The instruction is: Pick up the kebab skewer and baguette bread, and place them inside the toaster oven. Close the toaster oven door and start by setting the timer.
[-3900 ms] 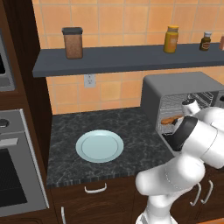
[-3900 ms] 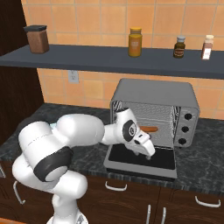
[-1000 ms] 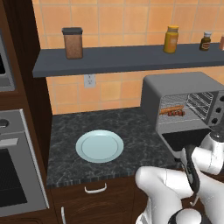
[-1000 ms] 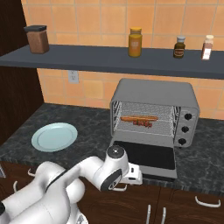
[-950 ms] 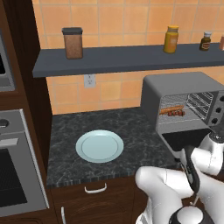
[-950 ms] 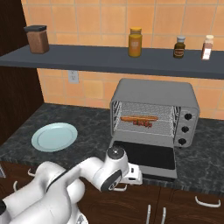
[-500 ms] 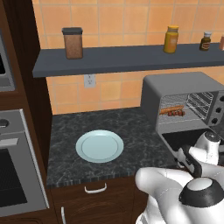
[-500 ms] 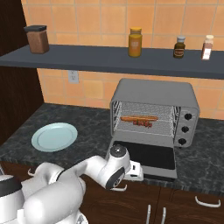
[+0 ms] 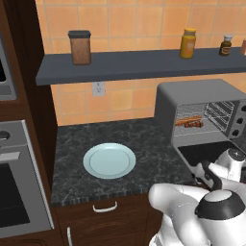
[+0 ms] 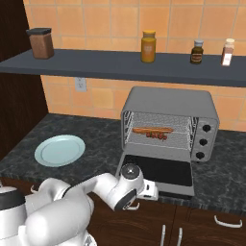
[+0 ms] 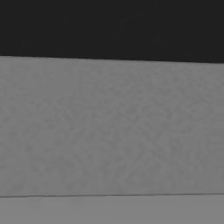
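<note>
The toaster oven [image 10: 168,122] stands on the dark speckled counter [image 10: 96,139], under the right part of the grey wall shelf [image 10: 120,65]. Inside it, on the upper wire rack, lie the baguette bread [image 10: 153,130] and, just in front of and below it, the kebab skewer [image 10: 156,136]; from the left base view both show as a short orange bar [image 9: 188,121] with dark red chunks [image 9: 193,125] beneath. The toaster oven door [image 10: 158,170] is folded down flat in front of the oven's mouth, its dark glass facing up, its far edge hinged at the oven's base and its near edge reaching toward the counter's front. Three small knobs sit in a column on the oven's right face.

The gripper [image 10: 150,191] sits low at the near left corner of the lowered door, at the counter's front edge, with the white wrist just left of it. Its fingers are hidden there, so the frames do not show their spread directly; they stand at their widest and nothing is seen held. The hand view shows a flat grey surface close up, with a dark band above it.

Left of the oven, well apart from it, a pale blue plate [image 10: 60,150] rests on the counter. On the shelf above the oven stand an orange jar [image 10: 148,46] and two small bottles, with a brown canister [image 10: 40,43] far to the left.
</note>
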Motion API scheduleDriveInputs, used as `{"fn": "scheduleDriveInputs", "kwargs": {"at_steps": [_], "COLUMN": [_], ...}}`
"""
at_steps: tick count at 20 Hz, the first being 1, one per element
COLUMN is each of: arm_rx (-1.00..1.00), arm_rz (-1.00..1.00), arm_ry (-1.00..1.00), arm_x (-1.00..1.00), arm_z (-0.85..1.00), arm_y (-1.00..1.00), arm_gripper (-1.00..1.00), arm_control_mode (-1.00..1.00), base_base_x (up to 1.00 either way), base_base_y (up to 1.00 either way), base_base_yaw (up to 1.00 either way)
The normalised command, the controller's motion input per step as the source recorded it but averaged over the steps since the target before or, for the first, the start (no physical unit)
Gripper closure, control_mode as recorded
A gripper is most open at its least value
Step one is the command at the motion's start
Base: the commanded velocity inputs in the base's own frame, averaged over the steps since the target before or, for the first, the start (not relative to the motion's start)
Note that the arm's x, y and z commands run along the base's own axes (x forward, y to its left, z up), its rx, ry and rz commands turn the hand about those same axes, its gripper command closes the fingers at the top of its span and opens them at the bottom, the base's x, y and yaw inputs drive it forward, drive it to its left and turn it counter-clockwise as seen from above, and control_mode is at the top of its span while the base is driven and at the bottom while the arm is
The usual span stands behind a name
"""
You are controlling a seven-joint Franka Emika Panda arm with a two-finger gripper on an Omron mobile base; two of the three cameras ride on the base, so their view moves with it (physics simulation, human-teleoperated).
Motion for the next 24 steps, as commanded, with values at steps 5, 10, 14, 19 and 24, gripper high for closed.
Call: {"fn": "scheduleDriveInputs", "kwargs": {"at_steps": [5, 10, 14, 19, 24], "arm_rx": [0.0, 0.0, 0.0, 0.0, 0.0], "arm_rz": [-0.04, -0.06, -0.05, -0.06, -0.05], "arm_ry": [-0.15, -0.23, -0.33, -0.23, -0.12], "arm_x": [0.57, 0.74, 0.81, 1.0, 0.89], "arm_z": [0.61, 0.77, 0.47, 0.28, 0.17], "arm_y": [0.01, 0.11, 0.4, 0.47, 0.34], "arm_gripper": [-1.0, -1.0, -1.0, -1.0, -1.0], "arm_control_mode": [-1.0, -1.0, -1.0, -1.0, -1.0], "base_base_x": [0.0, 0.0, 0.0, 0.0, 0.0], "base_base_y": [0.0, 0.0, 0.0, 0.0, 0.0], "base_base_yaw": [0.0, 0.0, 0.0, 0.0, 0.0]}}
